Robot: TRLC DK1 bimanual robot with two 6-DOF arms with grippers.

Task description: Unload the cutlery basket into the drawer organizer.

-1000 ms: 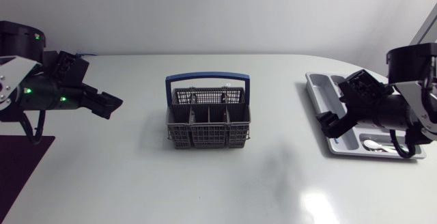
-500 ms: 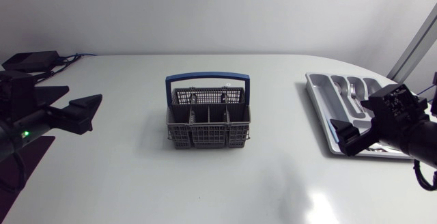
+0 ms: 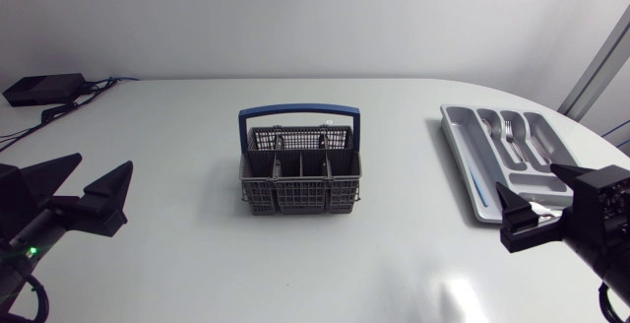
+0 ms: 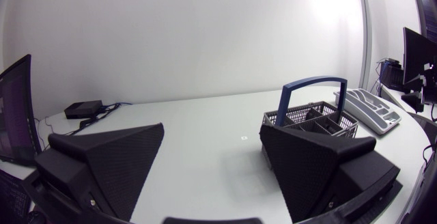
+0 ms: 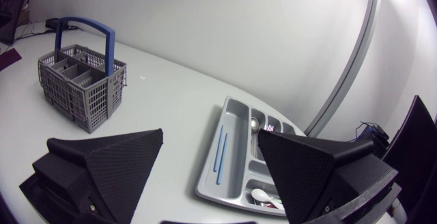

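Head view, near edge first: surface?

White glossy table (image 3: 197,264). Left gripper (image 3: 84,193) and right gripper (image 3: 553,210) sit low at the two near corners.

Jaws?

Both spread wide, nothing between the fingers. Wrist views say the same.

Basket?

Basket (image 3: 300,170) is mid-table, upright, blue handle up. It's ahead of both grippers, between the arms, well apart from each.

Organizer?

Organizer (image 3: 463,141) is on the right side, just past the right gripper, whose fingers overlap its near end. Fork (image 3: 508,136) lies in a middle slot, blue stick (image 3: 476,180) in the long side slot. Right wrist view shows a spoon (image 5: 259,195) in the near cross slot.

Far end?

Black box (image 3: 39,89) with cables, far left corner.
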